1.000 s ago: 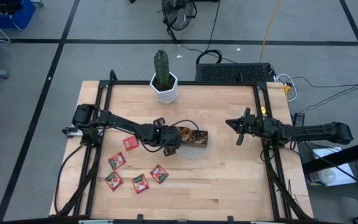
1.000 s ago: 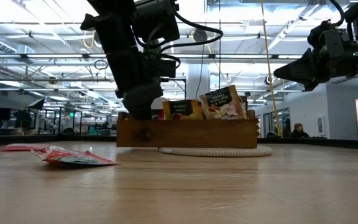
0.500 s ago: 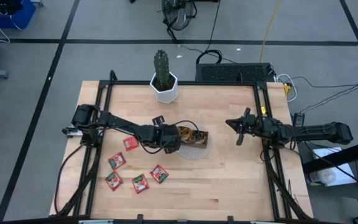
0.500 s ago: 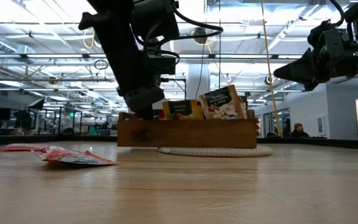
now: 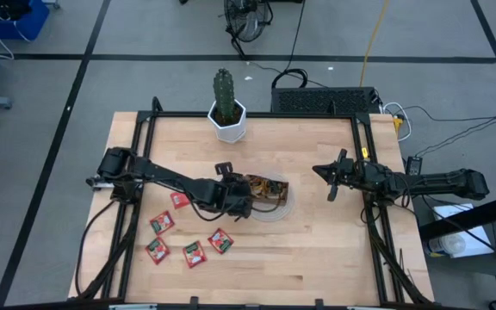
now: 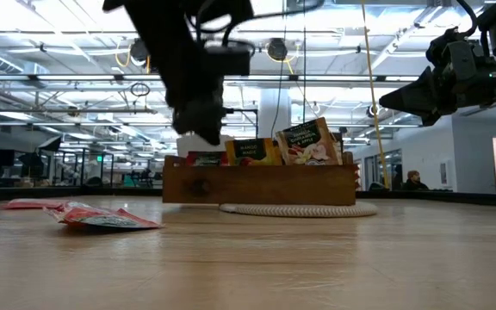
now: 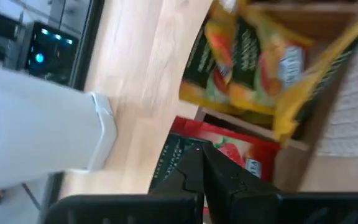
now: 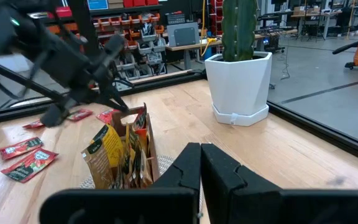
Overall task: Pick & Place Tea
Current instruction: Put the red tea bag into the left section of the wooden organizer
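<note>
Red sachet (image 7: 225,149) now sits in the tray (image 6: 259,183); left claw (image 5: 239,205) lifts away, pressed together, empty — one more placed.

Two dark, jointed, cabled arms

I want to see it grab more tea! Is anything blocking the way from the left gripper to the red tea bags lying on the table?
Nothing visible. The left gripper, shut, hangs by the wooden tray; bare table lies between it and the red sachets.
</note>
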Motion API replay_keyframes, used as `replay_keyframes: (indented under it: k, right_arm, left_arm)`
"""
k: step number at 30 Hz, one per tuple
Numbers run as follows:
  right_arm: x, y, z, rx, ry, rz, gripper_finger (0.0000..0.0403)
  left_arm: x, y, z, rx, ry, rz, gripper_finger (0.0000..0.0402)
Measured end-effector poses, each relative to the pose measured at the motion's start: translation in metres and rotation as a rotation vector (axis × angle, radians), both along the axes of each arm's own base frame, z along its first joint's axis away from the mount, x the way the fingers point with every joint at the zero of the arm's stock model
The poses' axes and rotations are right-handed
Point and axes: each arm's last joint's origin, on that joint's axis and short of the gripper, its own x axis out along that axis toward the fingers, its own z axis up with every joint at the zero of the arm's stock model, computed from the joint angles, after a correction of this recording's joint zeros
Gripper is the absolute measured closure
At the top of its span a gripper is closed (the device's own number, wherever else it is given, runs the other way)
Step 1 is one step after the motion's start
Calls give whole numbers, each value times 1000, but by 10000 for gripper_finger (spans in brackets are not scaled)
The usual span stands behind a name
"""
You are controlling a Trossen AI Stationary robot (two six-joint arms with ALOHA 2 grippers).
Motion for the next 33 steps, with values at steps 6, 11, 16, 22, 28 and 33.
replay_keyframes:
  k: [6, 11, 16, 22, 28, 33]
  right_arm:
    - [0, 0, 0, 0, 0, 0, 403]
    - [0, 0, 0, 0, 0, 0, 403]
    - [0, 0, 0, 0, 0, 0, 403]
    - [0, 0, 0, 0, 0, 0, 403]
    - [0, 0, 0, 0, 0, 0, 403]
    - [0, 0, 0, 0, 0, 0, 403]
  left_arm:
    - [10, 2, 33, -151, 79, -85, 399]
    - [9, 31, 24, -381, 124, -79, 399]
    - [1, 48, 6, -473, 168, -32, 400]
    - [-1, 53, -9, -587, 136, -35, 400]
    - [-4, 52, -17, -607, 135, -29, 401]
    - [-5, 52, -19, -616, 128, -4, 401]
